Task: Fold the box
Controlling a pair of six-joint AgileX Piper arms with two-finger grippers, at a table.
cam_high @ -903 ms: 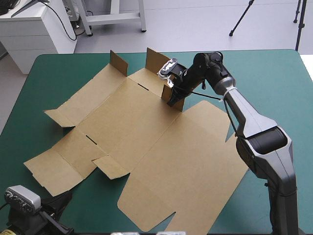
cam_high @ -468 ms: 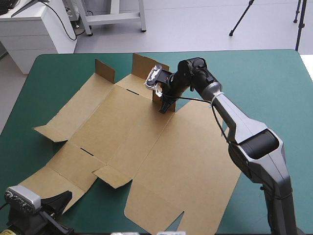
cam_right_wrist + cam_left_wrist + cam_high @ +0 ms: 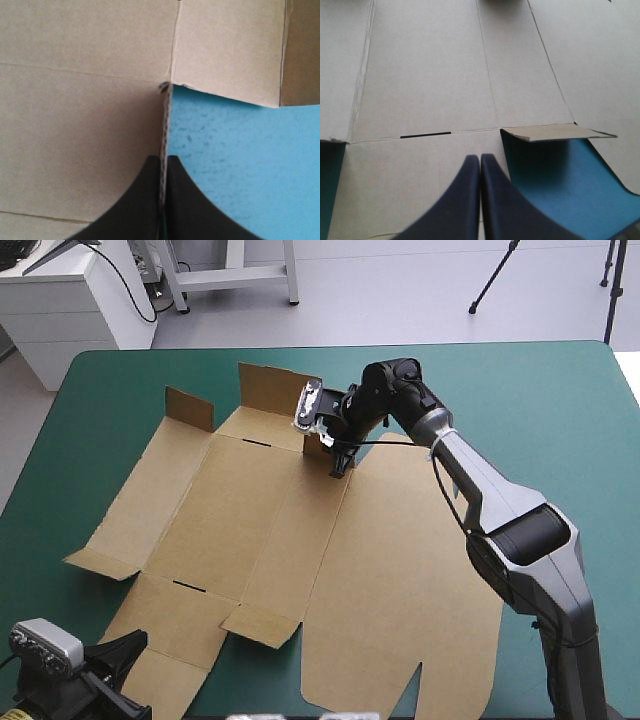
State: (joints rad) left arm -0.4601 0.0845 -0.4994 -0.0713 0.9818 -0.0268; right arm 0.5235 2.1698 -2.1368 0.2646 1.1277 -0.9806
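We see 1 table [image 3: 560, 410], its teal-green cover [image 3: 235, 150] showing along the far edge, the right side and the left side.

The box [image 3: 260, 530] runs past the high view's bottom edge and both wrist views' borders; the right end effector [image 3: 340, 468] covers part of its pinched flap.

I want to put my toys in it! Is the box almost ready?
Not nearly. Done: the small flaps at the far edge stand up; the small near flaps tilt up a little; the rest of the box lies flat on the teal-green table. In hand: the right tool is shut on one far flap. The left tool is shut above the board's near end. To do: raising and tucking the walls.
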